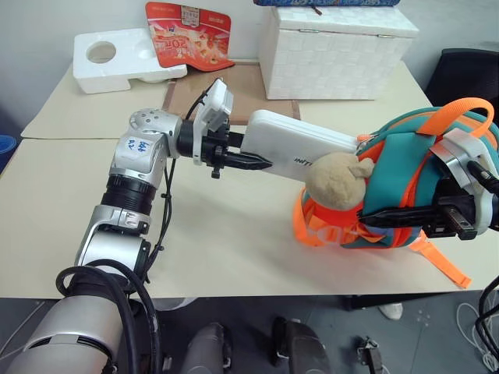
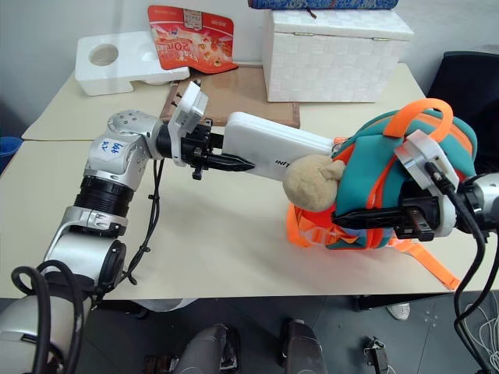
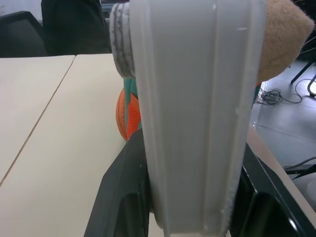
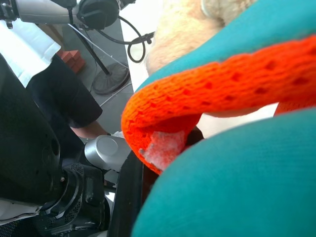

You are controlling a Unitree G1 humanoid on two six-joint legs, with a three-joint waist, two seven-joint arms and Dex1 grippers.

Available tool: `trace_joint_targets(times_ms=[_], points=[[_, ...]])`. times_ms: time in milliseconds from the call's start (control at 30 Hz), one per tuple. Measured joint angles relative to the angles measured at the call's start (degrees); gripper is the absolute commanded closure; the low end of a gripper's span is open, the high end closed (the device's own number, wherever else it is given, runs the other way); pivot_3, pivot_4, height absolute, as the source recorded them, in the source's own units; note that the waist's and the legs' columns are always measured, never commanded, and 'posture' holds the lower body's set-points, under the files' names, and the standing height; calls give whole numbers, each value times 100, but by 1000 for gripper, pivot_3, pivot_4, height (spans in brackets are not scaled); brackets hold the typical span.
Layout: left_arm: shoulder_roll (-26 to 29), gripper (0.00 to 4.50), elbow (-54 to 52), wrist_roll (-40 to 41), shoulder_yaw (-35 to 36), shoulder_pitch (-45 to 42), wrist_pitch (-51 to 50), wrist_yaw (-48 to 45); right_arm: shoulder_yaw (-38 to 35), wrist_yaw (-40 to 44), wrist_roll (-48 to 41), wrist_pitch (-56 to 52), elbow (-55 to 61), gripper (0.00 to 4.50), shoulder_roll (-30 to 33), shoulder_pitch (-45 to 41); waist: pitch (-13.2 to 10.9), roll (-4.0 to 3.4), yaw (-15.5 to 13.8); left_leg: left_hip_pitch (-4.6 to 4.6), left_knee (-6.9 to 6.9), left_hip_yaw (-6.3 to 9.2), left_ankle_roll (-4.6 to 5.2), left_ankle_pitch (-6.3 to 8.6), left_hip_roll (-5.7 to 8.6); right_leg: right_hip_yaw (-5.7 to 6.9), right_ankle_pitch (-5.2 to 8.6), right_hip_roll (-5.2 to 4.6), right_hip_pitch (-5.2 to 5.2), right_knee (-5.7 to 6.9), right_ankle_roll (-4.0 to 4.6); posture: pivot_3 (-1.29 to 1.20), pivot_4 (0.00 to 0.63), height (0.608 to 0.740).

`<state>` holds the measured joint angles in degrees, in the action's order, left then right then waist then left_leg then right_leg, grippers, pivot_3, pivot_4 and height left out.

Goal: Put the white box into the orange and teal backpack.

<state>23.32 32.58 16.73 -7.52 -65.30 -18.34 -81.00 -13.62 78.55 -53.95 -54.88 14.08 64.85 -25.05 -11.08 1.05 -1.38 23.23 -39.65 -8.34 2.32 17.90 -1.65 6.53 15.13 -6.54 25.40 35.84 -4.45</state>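
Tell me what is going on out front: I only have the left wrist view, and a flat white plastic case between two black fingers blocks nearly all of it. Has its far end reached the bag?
Observer: The flat white box has its far end at the opening of the small orange and teal backpack; most of the box is outside.
Operator: Is the bag steadied?
Observer: The right hand is shut on the backpack's front edge, holding it up off the table.
Operator: Anything in the way?
Observer: A tan plush toy hangs at the opening, just below the box.
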Motion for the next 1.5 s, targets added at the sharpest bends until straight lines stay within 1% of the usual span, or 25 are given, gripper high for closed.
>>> trace_joint_targets(times_ms=[300, 433, 533, 600, 733, 900, 1000, 1133, 1267, 1400, 1500], points=[[-569, 3059, 820, -691, -373, -454, 1137, 41, 151, -81, 2, 103, 127, 4446, -55, -18, 0, 0, -16, 5, -22, 1, 11, 11, 1, 1, -1, -3, -1, 5, -1, 0, 150, 740], [-933, 3059, 1135, -777, -309, -521, 1192, 244, 144, -188, 0, 108, 139, 4446, -68, -3, 0, 0, -26, 12, -35, 2, 23, 18, 2, 1, -4, -8, -1, 4, -8, 0, 150, 740], [-1019, 3059, 1139, -822, -269, -524, 1210, 314, 134, -250, 6, 148, 167, 4446, -104, 76, 0, 0, -11, 12, -36, -1, 27, 22, 3, -2, -6, -8, -1, 2, -11, 0, 150, 740], [-991, 3059, 1139, -818, -236, -540, 1173, 294, 131, -267, 12, 211, 177, 4446, -104, 103, 0, 0, -6, 11, -36, -1, 27, 22, 2, -1, -6, -7, -1, 3, -11, 0, 150, 740], [-564, 3059, 1138, -740, -125, -717, 925, 6, -13, -211, 9, 253, 371, 4446, -15, 370, 0, 0, 1, 11, -35, -1, 24, 23, 0, -1, -6, -3, 0, 3, -10, 0, 150, 740], [255, 3059, 1179, -598, 136, -948, 576, -478, -483, 237, 8, 251, 356, 4446, 499, 790, 0, -1, 57, 10, -32, -6, 22, 25, -4, -4, -5, 2, 3, 3, -9, 0, 150, 740], [507, 3059, 1245, -593, 195, -1012, 534, -497, -689, 493, 11, 291, 216, 4446, 744, 797, 0, -1, 55, 10, -36, -6, 23, 26, -2, -6, -5, 0, 2, 3, -10, 0, 150, 740], [492, 3059, 1233, -606, 136, -928, 647, -497, -701, 675, 66, 372, 105, 4446, 814, 797, 0, 0, -12, 13, -42, -6, 29, 29, 2, -6, -6, -5, 2, 4, -10, 0, 150, 740], [280, 3059, 1236, -656, 12, -815, 876, -494, -684, 684, 130, 449, 137, 4446, 814, 801, 0, 0, -6, 16, -43, -7, 30, 29, 2, -7, -7, -4, 3, 4, -12, 0, 150, 740], [143, 3059, 1274, -664, -12, -879, 940, -495, -633, 678, 190, 512, 160, 4446, 813, 807, 0, 0, 2, 15, -43, -7, 29, 29, 1, -7, -7, -3, 3, 5, -12, 0, 150, 740], [25, 3059, 1392, -700, -29, -1090, 994, -497, -492, 678, 291, 629, 162, 4446, 812, 828, 0, 0, -16, 17, -46, -7, 30, 30, 3, -5, -7, -4, 3, 4, -12, 0, 150, 740]])
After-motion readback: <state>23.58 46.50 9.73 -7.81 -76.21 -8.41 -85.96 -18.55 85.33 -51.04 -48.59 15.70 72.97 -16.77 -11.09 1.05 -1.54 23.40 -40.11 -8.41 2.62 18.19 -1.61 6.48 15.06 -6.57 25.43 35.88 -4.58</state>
